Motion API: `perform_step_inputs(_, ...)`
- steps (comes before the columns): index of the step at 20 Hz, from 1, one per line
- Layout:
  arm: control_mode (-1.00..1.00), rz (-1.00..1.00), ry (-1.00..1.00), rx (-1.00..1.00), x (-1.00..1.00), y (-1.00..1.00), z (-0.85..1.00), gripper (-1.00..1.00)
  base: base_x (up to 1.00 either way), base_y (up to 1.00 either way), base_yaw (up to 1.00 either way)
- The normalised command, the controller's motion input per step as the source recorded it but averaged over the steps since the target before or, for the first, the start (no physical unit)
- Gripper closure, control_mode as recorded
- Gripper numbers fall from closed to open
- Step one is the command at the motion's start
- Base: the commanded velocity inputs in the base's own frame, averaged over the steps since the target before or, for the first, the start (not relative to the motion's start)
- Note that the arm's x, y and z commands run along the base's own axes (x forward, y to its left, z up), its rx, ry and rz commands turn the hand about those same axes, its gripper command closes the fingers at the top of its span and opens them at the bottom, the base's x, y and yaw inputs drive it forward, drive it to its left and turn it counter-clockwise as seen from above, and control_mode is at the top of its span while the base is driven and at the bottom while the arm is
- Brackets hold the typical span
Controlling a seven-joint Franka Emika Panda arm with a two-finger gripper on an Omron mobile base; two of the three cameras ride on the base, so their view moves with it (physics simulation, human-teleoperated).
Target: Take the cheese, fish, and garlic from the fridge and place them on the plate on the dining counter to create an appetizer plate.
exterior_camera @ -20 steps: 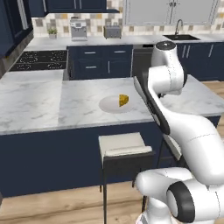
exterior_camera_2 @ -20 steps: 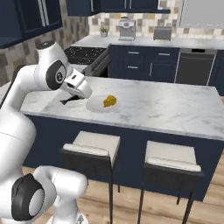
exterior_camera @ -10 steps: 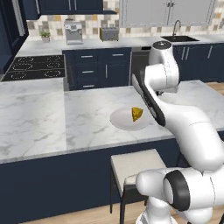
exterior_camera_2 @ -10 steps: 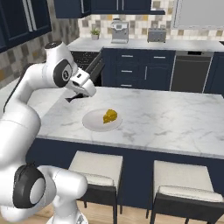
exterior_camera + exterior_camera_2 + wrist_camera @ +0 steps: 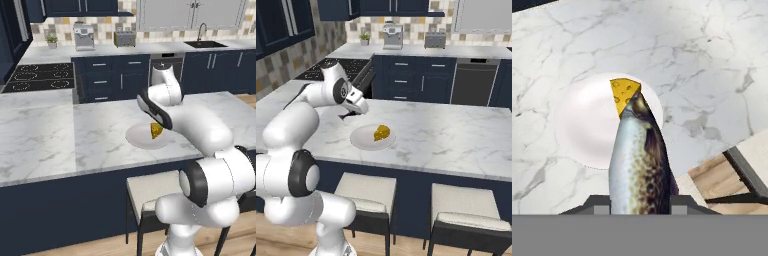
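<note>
A round pale plate [image 5: 582, 125] lies on the marble dining counter [image 5: 702, 60], with the yellow cheese [image 5: 624, 92] wedge at its edge. My gripper [image 5: 641, 204] is shut on the fish [image 5: 641, 160], a grey speckled body that points out over the plate toward the cheese. From the right base view, the gripper [image 5: 356, 110] hangs just above the counter [image 5: 456, 135], to the left of and slightly behind the plate [image 5: 363, 141] and cheese [image 5: 381, 133]. In the left base view my arm covers the plate's [image 5: 140, 137] right side, beside the cheese [image 5: 156, 131]. Fridge and garlic are out of view.
Cushioned stools [image 5: 363, 187] [image 5: 471, 207] stand under the counter's near edge, one also in the left base view [image 5: 150, 192]. Behind the counter run navy cabinets with a cooktop [image 5: 40, 77], a coffee machine [image 5: 84, 37], a toaster [image 5: 125, 37] and a sink [image 5: 205, 44].
The whole picture has shifted as the base drove, so the plate now looks closer and larger. The fish stays in the gripper.
</note>
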Motion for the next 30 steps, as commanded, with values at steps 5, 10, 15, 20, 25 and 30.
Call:
perform_step_inputs(5,-1.0,0.0,0.1,0.0,0.84,0.18,-0.81,1.0,0.0,0.0,0.0)
perform_step_inputs(10,-1.0,0.0,0.06,0.0,0.5,0.04,-0.67,1.0,0.0,0.0,0.0)
perform_step_inputs(15,-1.0,0.0,0.01,0.0,0.29,0.0,-0.67,1.0,0.0,0.0,0.0)
perform_step_inputs(20,-1.0,0.0,0.0,0.0,0.31,0.0,-0.52,1.0,0.0,0.0,0.0)
perform_step_inputs(25,-1.0,0.0,0.0,0.0,0.59,0.01,-0.38,1.0,0.0,0.0,0.0)
perform_step_inputs(30,-1.0,0.0,0.0,0.0,0.69,0.05,-0.28,1.0,0.0,0.0,0.0)
